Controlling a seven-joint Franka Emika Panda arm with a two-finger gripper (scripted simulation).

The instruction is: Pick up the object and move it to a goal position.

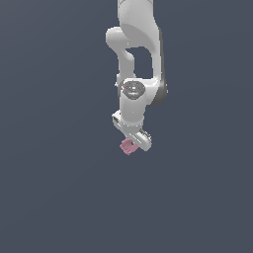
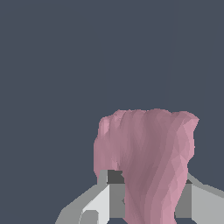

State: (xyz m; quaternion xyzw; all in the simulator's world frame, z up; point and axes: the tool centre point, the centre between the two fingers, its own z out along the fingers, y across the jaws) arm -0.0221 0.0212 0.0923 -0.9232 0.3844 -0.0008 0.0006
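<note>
Pink, ridged, blocky lump (image 2: pixel 148 162) sits pinched between the white gripper's (image 1: pixel 132 144) closed fingers (image 2: pixel 98 205), apparently light and rigid, best held across its flatter flanks.

The arm (image 1: pixel 133 59) has a smooth white shell that looks like moulded plastic, faintly glossy, with soft highlights on its rounded housings and a darker grey strip along one side. The pincer (image 1: pixel 134 143) shares this white, smooth finish; in the wrist view its fingers (image 2: pixel 100 203) appear flat matt, light grey to white, with a dark grey inset. The object (image 2: pixel 148 162) is matt pink, its surface faceted and ridged, without shine. The backdrop is a uniform matt slate grey, featureless.
</note>
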